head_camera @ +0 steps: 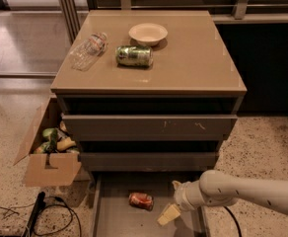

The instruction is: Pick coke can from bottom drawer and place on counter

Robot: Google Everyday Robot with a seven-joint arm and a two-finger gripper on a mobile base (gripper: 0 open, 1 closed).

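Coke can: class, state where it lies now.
In the camera view, the coke can lies on its side in the open bottom drawer, just left of the hand.
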